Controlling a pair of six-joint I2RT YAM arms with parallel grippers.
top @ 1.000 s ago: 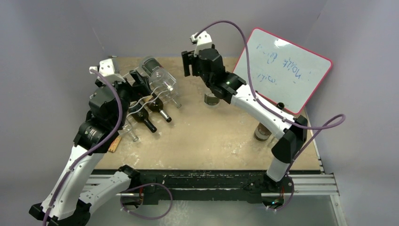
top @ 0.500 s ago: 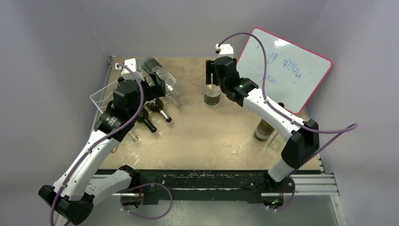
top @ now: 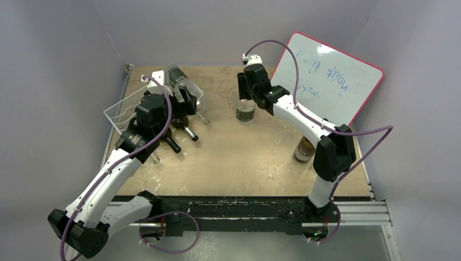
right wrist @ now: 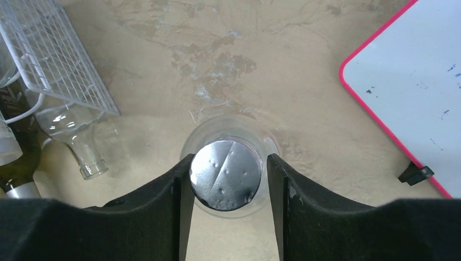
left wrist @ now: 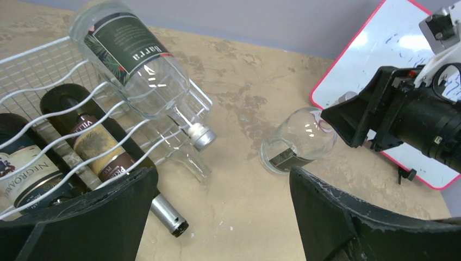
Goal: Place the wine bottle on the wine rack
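Near the right edge of the tan table (top: pixel 234 163), a brown glass bottle (top: pixel 304 149) is standing. Farther back on the left, the left gripper (left wrist: pixel 223 179) is hanging spread and empty beside the white wire wine rack (top: pixel 122 111), where dark bottles (left wrist: pixel 92 147) are lying under a clear labelled bottle (left wrist: pixel 141 70). At the far middle, the right gripper (right wrist: pixel 228 160) is straddling the silver cap (right wrist: pixel 225 182) of the upright clear glass wine bottle (top: pixel 245 114), off the rack; whether it is pinching is unclear.

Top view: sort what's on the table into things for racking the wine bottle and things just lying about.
Job: wine rack; upright clear bottle; right gripper, straddling its cap.
Lying about: whiteboard; brown bottle by the right arm; Barra bottle on the rack.
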